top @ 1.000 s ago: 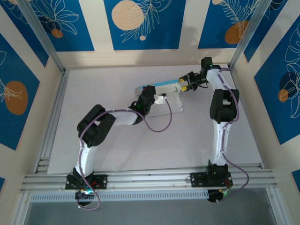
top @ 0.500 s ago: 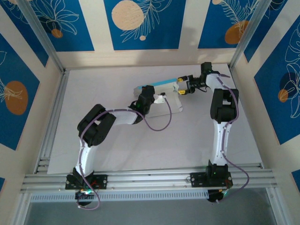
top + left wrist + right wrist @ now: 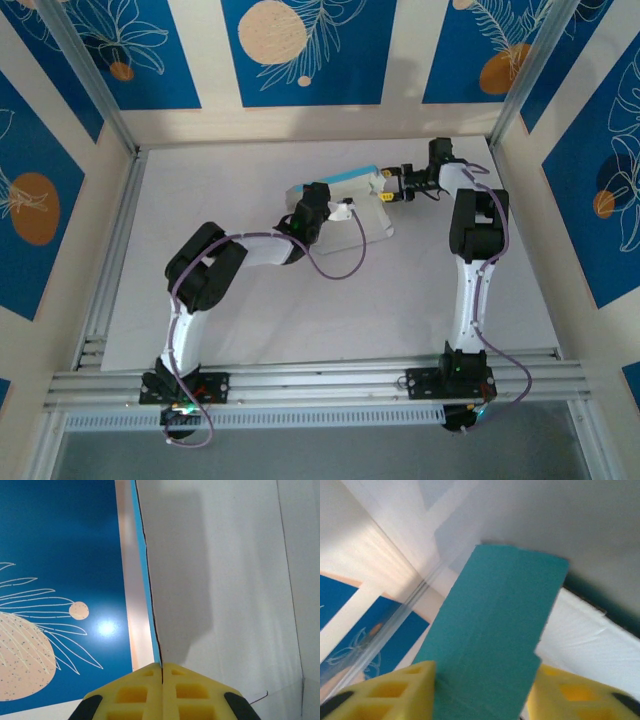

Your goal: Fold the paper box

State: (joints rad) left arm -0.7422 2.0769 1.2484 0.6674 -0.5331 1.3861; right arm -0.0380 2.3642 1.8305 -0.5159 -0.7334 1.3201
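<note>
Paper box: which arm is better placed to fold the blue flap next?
Right, probably: the blue flap lies between the open jaws of the right gripper, while the left gripper is shut on an edge of the paper box, steadying it.

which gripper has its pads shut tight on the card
The left gripper: its yellow pads meet, pinching the paper box edge. On the right gripper the fingers stand apart.

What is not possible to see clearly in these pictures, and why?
Top external: the paper box folds too small, partly under the left arm.
Left wrist: left gripper pinches the box; frame edges cut it off.
Right wrist: blurred; unclear whether the right gripper grips the flap.
</note>
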